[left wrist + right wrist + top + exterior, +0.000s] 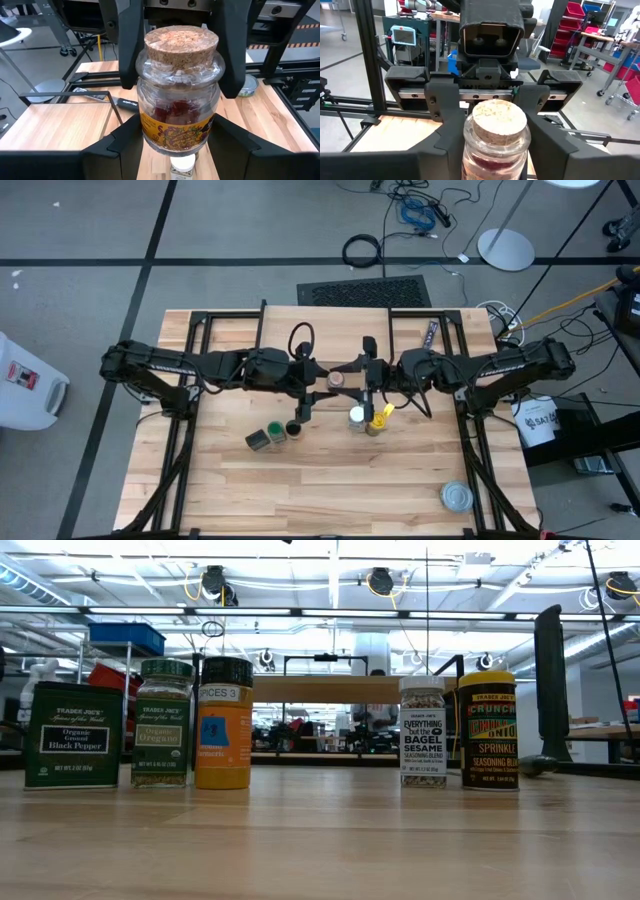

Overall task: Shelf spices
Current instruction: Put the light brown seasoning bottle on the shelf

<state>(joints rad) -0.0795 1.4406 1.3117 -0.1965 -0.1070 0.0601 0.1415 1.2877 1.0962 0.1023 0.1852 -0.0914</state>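
A small clear glass jar (178,102) with a cork stopper, red contents and a yellow patterned label is upright in the air above the middle of the table, gripped between dark fingers on both sides. 5 other spices stand upright on the table: a dark green square Black Pepper tin (73,735), a green-lidded Oregano jar (164,723) just beside it, an orange jar (223,723) with a dark lid next along, then, well apart, a white-lidded bagel sesame jar (422,731) beside a yellow-lidded dark jar (489,730). The shelf (325,689), a light wooden plank, shows behind them.
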